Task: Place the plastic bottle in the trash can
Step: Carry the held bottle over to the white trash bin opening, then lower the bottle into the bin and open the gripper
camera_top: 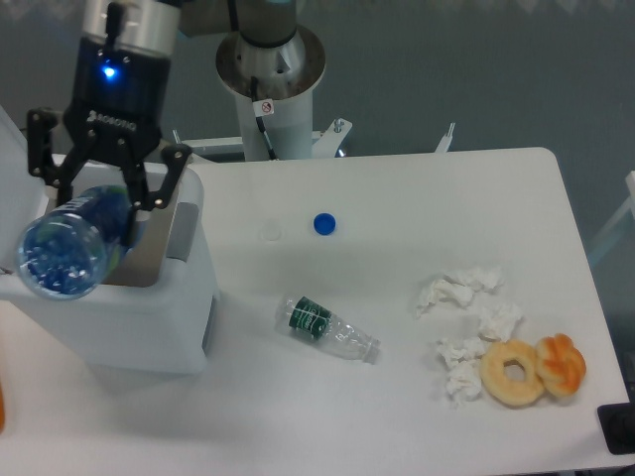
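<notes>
Blue-tinted, the plastic bottle (67,248) hangs over the open trash can (119,297) — its base tilted toward the camera, the gripper (104,193) clamped around its upper part. On the white table (397,397) lie a smaller clear bottle (327,328), a blue cap (323,224), crumpled tissues (466,317), a doughnut and a bread roll.

Plastic bottle (67,251) above trash can (129,307)

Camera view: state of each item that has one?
gripper: shut on the blue bottle, above the bin
blue bottle: held, tilted, over the bin opening
bin: lid open
small bottle: lying on its side on the table, uncapped
blue cap: loose on the table
tissues: crumpled
</notes>
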Robot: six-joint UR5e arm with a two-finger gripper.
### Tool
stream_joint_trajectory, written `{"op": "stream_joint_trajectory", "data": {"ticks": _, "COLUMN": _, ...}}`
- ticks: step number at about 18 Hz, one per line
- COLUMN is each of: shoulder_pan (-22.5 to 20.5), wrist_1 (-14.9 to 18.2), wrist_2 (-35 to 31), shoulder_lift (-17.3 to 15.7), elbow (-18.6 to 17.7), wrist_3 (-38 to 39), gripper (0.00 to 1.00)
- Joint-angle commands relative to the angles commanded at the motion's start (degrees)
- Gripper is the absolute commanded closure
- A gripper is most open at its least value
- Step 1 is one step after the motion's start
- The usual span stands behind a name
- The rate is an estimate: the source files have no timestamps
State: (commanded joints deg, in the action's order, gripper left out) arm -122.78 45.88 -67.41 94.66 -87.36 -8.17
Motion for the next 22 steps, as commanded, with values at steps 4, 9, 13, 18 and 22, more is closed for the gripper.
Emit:
{"op": "stream_joint_trajectory", "data": {"ticks": 4, "shoulder_pan": 0.18, "wrist_1": -0.09, "wrist_2": 0.00, "shoulder_lift": 0.09, "elbow": -0.71, "wrist_3": -0.17, "gripper": 0.50}}
{"op": "stream_joint_trajectory", "data": {"ticks": 9, "shoulder_pan": 0.79, "wrist_1": -0.35, "wrist_2": 0.00, "shoulder_lift": -0.09, "elbow": -2.28, "wrist_3": -2.45, "gripper": 0.50}}
{"op": "stream_joint_trajectory", "data": {"ticks": 13, "shoulder_pan": 1.23, "wrist_1": -0.35, "wrist_2": -0.09, "shoulder_lift": -0.18, "elbow": -3.08, "wrist_3": -3.60, "gripper": 0.50}}
{"op": "stream_joint_trajectory", "data": {"ticks": 18, "shoulder_pan": 1.50, "wrist_1": -0.35, "wrist_2": -0.09, "shoulder_lift": -0.44, "elbow": -4.40, "wrist_3": -5.18, "gripper": 0.39}}
{"op": "stream_joint_trajectory", "data": {"ticks": 22, "shoulder_pan": 1.76, "wrist_1": -0.44, "wrist_2": -0.09, "shoulder_lift": -0.53, "elbow": -5.10, "wrist_3": -6.93, "gripper": 0.11}}
